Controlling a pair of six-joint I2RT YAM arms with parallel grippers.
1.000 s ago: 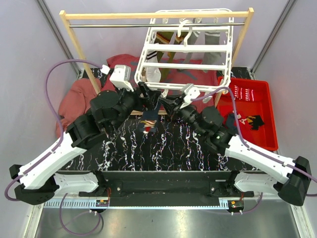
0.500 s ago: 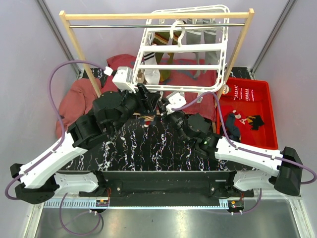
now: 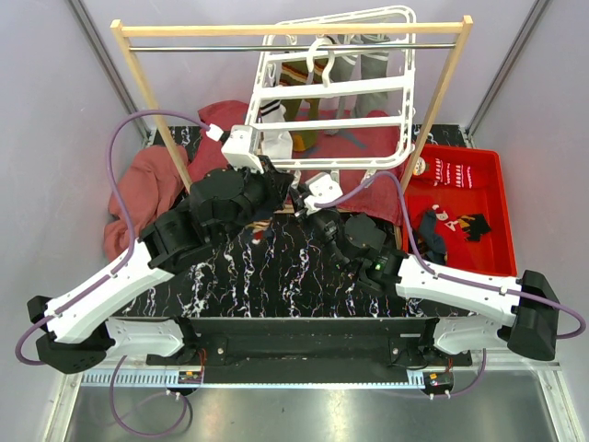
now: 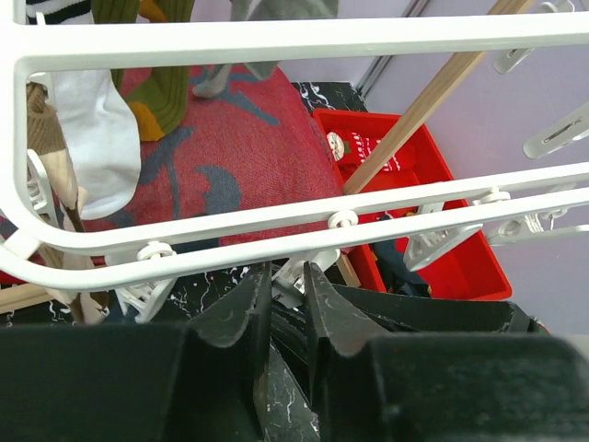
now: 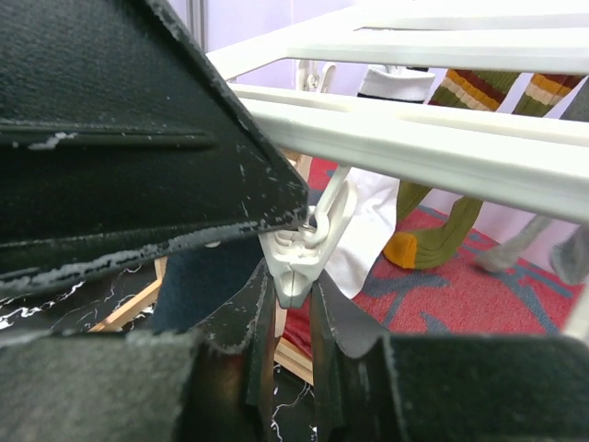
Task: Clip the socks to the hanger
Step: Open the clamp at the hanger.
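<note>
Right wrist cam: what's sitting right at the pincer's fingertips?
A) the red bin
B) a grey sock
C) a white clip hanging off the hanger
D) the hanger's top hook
C: in the right wrist view a white clip dangles from a bar of the hanger, and its lower end sits right at the gap between the right pincer fingertips.

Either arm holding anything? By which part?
Right fingers pinch a hanger clip by its free end. Left fingers are nearly together under the hanger's edge; whether they grip anything cannot be told.
</note>
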